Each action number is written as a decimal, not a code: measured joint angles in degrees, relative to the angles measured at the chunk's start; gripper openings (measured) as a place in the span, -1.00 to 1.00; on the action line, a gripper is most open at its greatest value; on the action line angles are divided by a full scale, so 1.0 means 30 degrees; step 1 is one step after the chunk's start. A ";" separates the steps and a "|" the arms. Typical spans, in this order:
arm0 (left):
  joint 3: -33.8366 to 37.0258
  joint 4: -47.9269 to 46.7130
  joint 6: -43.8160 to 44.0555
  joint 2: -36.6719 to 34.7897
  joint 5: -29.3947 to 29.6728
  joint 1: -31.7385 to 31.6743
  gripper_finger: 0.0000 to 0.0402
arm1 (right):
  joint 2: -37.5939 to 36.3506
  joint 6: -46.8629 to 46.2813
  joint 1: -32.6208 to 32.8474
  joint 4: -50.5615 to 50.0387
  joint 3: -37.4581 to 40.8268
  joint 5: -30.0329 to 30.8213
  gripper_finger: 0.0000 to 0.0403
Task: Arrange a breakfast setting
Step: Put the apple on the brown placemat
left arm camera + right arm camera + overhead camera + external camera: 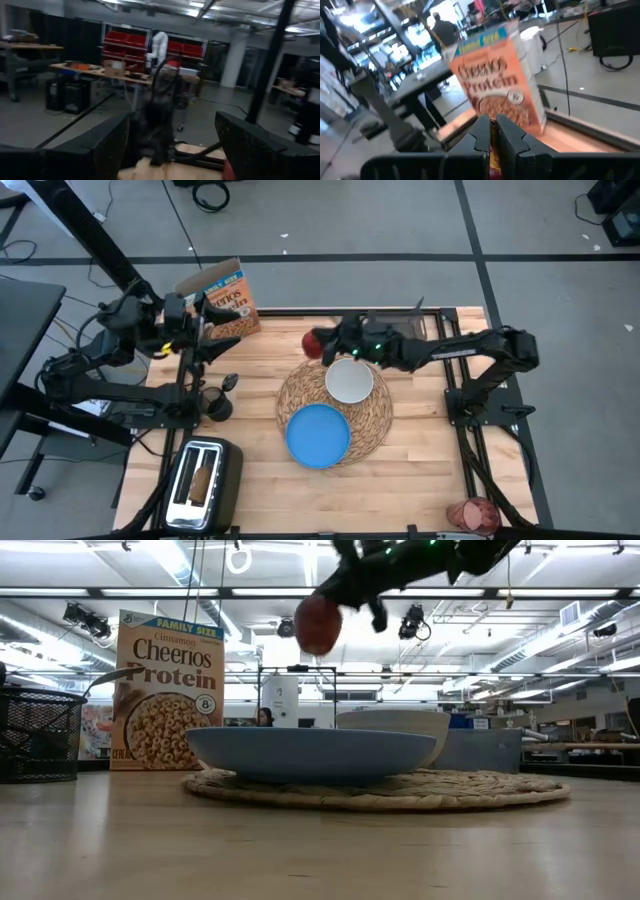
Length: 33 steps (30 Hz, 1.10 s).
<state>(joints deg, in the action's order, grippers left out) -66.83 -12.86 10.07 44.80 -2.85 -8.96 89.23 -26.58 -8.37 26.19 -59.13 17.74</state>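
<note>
The right gripper [318,343] hangs over the far middle of the wooden tabletop [420,470], its fingers closed on the red apple [312,342], which is held clear of the surface just beyond the far left edge of the round woven straw placemat [372,418]. In the low view the apple [317,624] hangs high above the plate and bowl.

On the placemat the small white bowl [349,381] sits at the far side and the blue plate [318,434] at the near side, its near edge reaching past the mat's rim; the two stand just beside each other.

The left gripper [205,332] is at the far left of the tabletop with its fingers [107,147] spread wide and nothing between them, right next to the orange Cheerios box [228,300], which stands upright at the far left corner (whether a fingertip touches the box cannot be told).

A dark mesh cup [216,406] stands on the left side of the tabletop, with the metal spoon [229,382] beside or in it, which of the two is unclear. At the near left corner a toaster [203,484] holds the toast slice [201,480] in one slot. The pink drink glass [472,514] stands upright at the near right corner.
</note>
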 joint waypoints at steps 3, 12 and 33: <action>0.0000 0.0136 0.0273 -0.0013 -0.0430 0.0864 0.49 | 0.1608 0.0611 0.0231 0.0804 -0.0007 -0.0935 -0.93; 0.0000 -0.0090 0.1991 0.0949 0.0986 0.3449 0.49 | 0.5592 0.1837 0.0490 0.3276 -0.0022 -0.2115 -0.92; 0.0000 -0.2212 0.3351 0.2356 0.3574 0.6327 0.46 | 0.8315 0.4291 0.0956 0.4367 -0.0015 -0.3000 -0.72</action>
<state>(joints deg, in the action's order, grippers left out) -66.83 -19.49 20.12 51.87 7.87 10.02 114.17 -13.71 -5.50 39.29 -59.18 8.74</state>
